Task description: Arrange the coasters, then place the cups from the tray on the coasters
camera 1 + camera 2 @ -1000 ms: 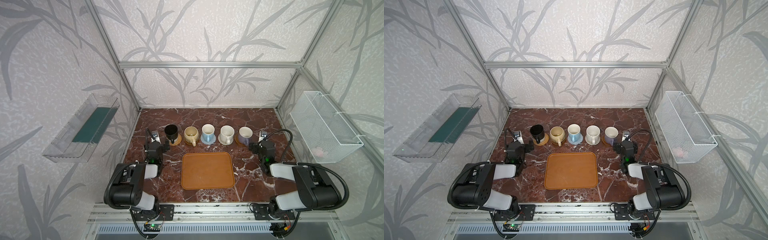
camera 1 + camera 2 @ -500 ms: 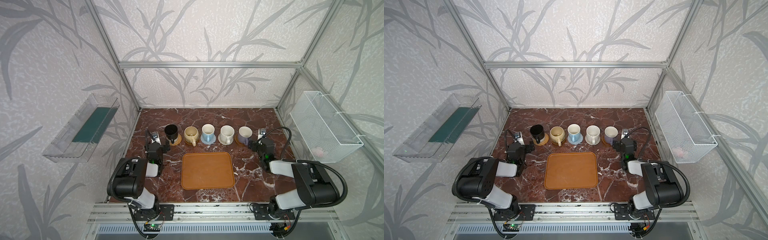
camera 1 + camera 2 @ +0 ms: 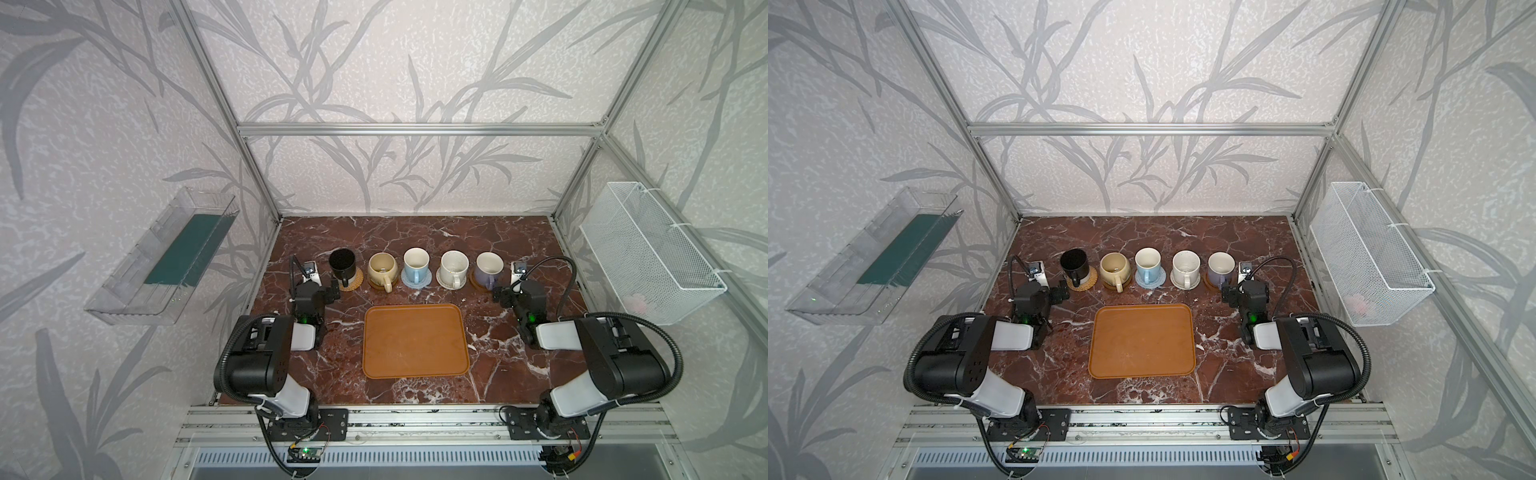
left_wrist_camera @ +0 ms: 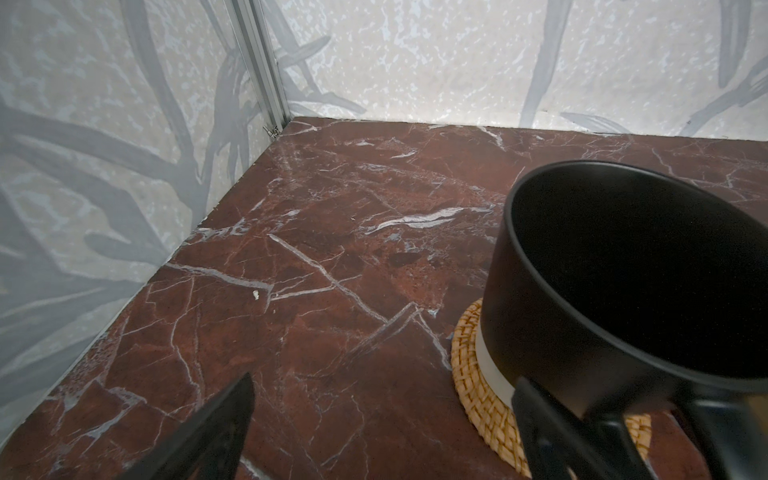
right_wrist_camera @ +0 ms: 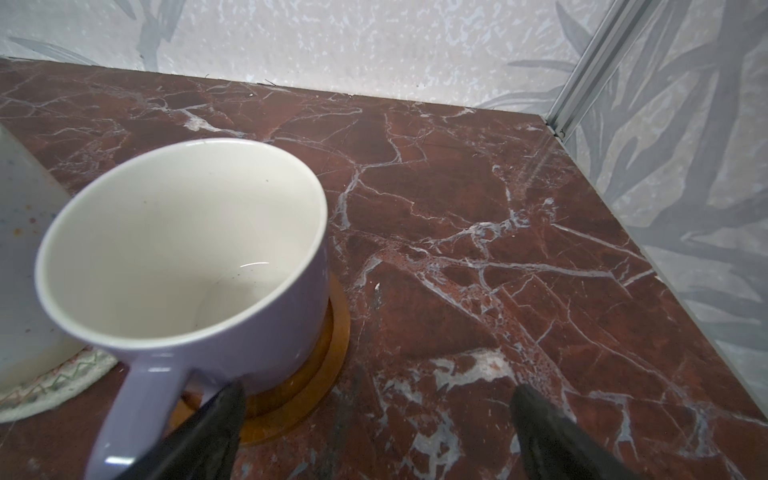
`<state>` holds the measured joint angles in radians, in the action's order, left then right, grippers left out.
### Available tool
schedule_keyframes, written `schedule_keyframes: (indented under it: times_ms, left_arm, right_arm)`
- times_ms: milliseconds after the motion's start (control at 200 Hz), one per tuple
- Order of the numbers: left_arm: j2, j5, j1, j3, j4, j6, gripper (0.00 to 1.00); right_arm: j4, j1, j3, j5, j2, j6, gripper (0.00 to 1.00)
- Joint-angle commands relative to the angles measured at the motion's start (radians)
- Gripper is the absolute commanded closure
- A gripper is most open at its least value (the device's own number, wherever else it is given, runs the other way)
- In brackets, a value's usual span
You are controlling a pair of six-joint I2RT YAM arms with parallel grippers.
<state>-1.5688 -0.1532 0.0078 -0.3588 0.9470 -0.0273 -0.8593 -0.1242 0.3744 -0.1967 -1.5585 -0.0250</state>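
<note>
Five handled ceramic mugs (image 3: 417, 262) sit on five small round coasters (image 3: 429, 277). One flat orange-brown rectangular tray (image 3: 415, 340) lies between the left gripper (image 4: 382, 432) and right gripper (image 5: 374, 432). Both gape wide, empty, each just beside an end mug.

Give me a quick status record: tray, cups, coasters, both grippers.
tray: empty, front centre
row, left to right: black cup, cream-yellow cup, light blue cup, speckled white cup, lavender cup
coasters: five, one under each cup
left gripper: open, empty, beside black cup
right gripper: open, empty, beside lavender cup
task: looks complete
</note>
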Motion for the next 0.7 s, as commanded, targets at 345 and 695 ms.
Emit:
schedule_keyframes:
  times_ms: [345,695]
  left_arm:
    - [-0.002,0.011,0.005,-0.023,-0.008,0.002,0.01]
    - [-0.002,0.011,0.005,-0.021,-0.002,0.0,0.01]
  right_arm:
    - [-0.015,0.004,0.014,0.01,0.018,-0.011,0.01]
    - [-0.012,0.003,0.015,0.01,0.018,-0.012,0.01]
